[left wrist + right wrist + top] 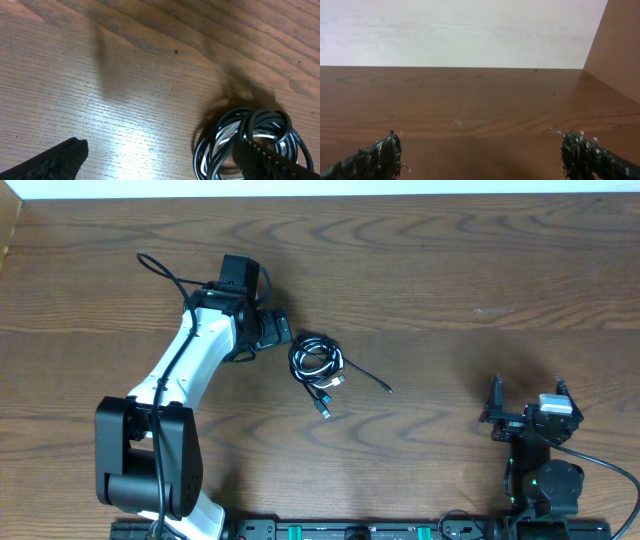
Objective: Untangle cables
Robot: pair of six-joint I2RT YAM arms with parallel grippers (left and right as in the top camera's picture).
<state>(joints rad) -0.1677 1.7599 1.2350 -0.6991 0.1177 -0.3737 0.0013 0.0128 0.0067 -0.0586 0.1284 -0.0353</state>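
Observation:
The cables [318, 362] lie in one tangled coil of black and white cord at mid-table, with a black end trailing right and plug ends pointing toward the front. My left gripper [277, 330] hovers just left of the coil, open. In the left wrist view the cables [225, 145] fill the lower right, and the left gripper [160, 162] has one of its fingers [262, 160] over the coil while the other rests above bare wood. My right gripper [528, 408] stands open at the front right, far from the coil. In its own view the right gripper [485, 157] has nothing between its fingers.
A pale wall [460, 30] runs along the table's back edge, and a brown side panel [620, 50] rises at the right. The left arm's own black wire [165, 272] loops over the table behind it. Both arm bases sit at the front edge.

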